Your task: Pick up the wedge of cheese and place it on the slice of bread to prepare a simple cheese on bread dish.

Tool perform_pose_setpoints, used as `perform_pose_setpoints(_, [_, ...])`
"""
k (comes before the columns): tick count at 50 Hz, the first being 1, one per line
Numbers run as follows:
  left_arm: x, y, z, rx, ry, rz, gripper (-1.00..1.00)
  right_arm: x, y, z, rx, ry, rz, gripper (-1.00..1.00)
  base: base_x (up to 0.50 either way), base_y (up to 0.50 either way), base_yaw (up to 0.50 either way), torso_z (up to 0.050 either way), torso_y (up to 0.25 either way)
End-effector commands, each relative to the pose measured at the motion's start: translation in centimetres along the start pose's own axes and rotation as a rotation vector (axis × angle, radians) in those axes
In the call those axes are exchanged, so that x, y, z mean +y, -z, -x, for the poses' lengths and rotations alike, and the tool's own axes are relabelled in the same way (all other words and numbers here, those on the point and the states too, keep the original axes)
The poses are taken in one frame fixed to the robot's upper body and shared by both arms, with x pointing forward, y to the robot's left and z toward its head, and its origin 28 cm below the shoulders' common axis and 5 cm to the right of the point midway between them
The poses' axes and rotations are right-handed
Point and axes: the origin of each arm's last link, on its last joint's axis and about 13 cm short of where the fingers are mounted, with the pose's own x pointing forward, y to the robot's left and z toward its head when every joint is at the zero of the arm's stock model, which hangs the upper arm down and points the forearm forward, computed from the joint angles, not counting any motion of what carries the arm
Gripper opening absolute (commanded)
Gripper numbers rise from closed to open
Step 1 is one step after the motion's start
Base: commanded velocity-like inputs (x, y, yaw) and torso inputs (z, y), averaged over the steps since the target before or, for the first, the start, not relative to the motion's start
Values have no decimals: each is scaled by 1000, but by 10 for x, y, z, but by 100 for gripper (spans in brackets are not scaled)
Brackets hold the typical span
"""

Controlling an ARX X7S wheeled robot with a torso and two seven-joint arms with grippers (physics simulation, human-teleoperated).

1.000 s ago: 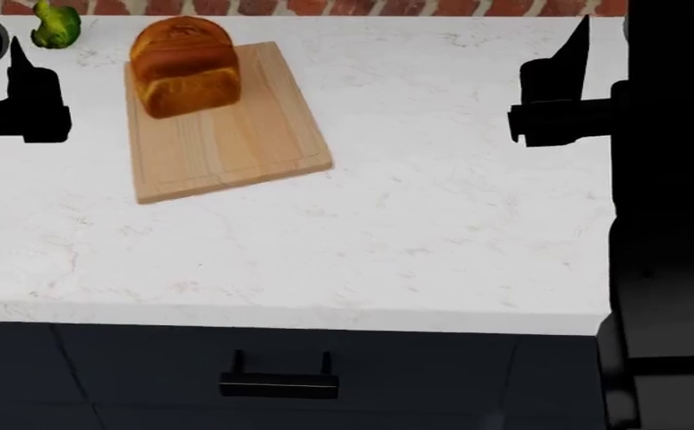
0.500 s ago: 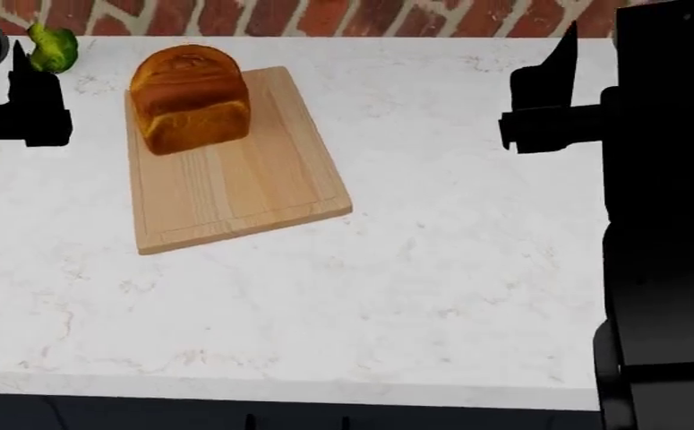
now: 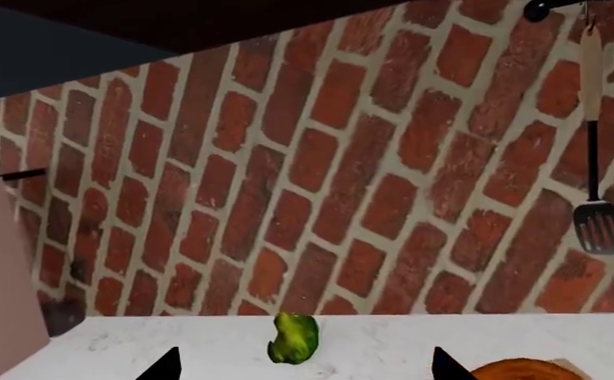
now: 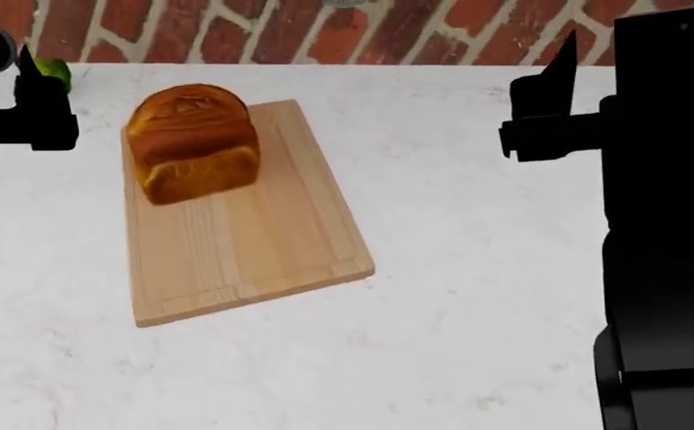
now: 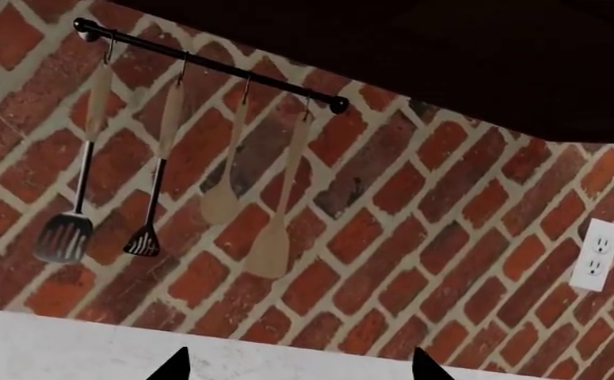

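Observation:
The slice of bread (image 4: 192,143), a golden-brown loaf block, stands on the far end of a wooden cutting board (image 4: 251,242); its crust also shows in the left wrist view (image 3: 518,370). The wedge of cheese is out of view in every frame. My left gripper (image 4: 27,72) hovers open to the left of the bread, its fingertips (image 3: 164,366) wide apart and nothing between them. Over the counter's right side my right gripper (image 4: 565,58) is open and empty too, facing the brick wall, with both fingertips (image 5: 171,366) well apart.
A green broccoli floret (image 4: 54,70) lies by the wall behind the left gripper, also in the left wrist view (image 3: 294,339). Spatulas (image 5: 69,229) hang from a rail (image 5: 211,65) on the brick wall, beside a wall outlet (image 5: 597,253). White marble counter (image 4: 466,287) surrounds the board.
The head view has shifted: bread, board and broccoli slid down the picture, the brick wall came into sight, and the counter's front edge and drawer left it. Both grippers keep their place and stay open.

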Motion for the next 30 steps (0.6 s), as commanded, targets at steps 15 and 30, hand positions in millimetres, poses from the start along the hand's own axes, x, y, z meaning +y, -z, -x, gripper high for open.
perform_pose_setpoints(15, [-2,5,0,14,22,3,100,0,3,1,7,3,-4,100,218,121,0,0,1])
perform_pose_setpoints(30, [-2,7,2,18,25,8,100,-1,6,2,12,9,-4,100,153,2,0,0,0])
